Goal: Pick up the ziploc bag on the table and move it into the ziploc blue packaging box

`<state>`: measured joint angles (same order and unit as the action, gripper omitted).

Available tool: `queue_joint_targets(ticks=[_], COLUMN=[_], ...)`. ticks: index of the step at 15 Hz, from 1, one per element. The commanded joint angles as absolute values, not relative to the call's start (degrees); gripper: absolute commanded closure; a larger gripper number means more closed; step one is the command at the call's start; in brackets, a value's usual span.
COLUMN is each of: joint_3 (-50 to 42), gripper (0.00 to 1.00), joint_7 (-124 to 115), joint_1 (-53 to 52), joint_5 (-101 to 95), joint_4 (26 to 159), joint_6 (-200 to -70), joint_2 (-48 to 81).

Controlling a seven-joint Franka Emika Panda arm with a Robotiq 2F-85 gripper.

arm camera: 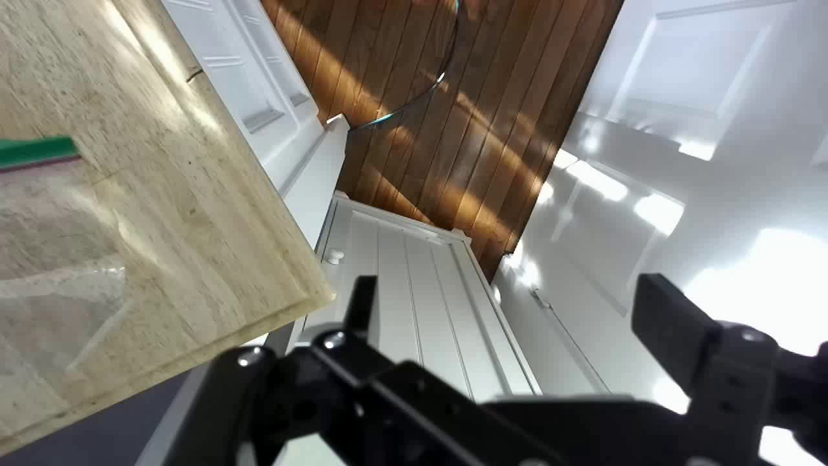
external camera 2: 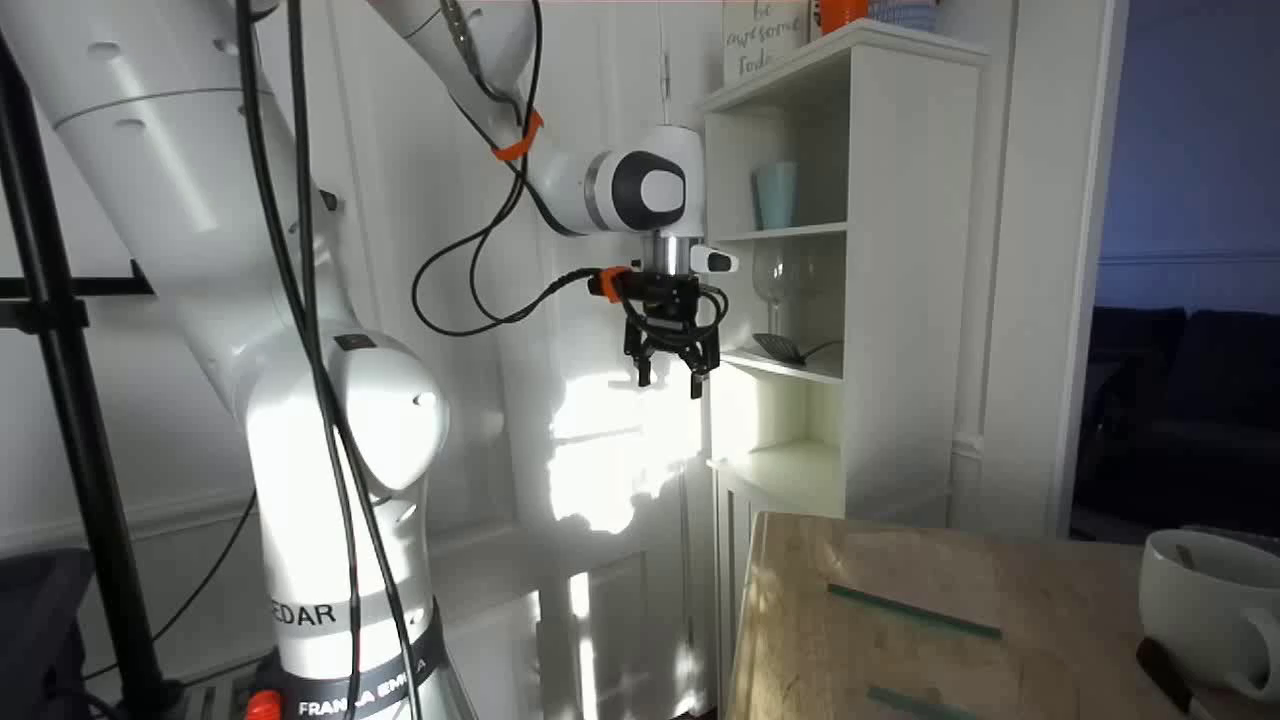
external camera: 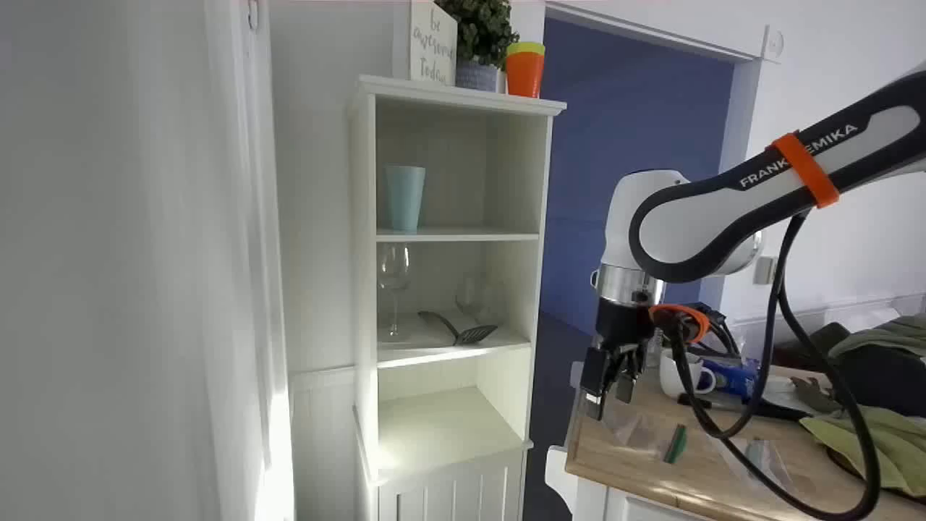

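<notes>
A ziploc bag (arm camera: 58,243) is seen flat on the desk (arm camera: 220,259), at the wrist view's left. The fingers (arm camera: 673,330) are parted, nothing held. The approach is judged unfinished: next, they should be brought over the bag and lowered.

Bags (external camera: 675,444) on table (external camera: 615,462), box (external camera: 732,378) beside mug (external camera 2: 1195,622)
</notes>
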<state>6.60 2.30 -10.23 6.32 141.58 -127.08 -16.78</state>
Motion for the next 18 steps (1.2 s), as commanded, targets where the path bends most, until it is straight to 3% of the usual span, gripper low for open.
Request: queue_joint_targets(ticks=[1, 5, 11, 18], joint_3=[6.88, 6.88, 5.64, -3.11], gripper=[0.0, 0.0, 0.0, 0.0], joint_7=[2.37, 2.37, -6.44, -5.75], joint_1=[-9.96, -9.96, -2.04, 7.74], joint_5=[6.41, 6.41, -7.66, -10.89], joint_4=[141.51, 141.51, 144.64, 149.89], joint_6=[-126.97, -126.97, -121.46, -121.72], joint_2=[-16.78, -16.77, -19.83, -23.62])
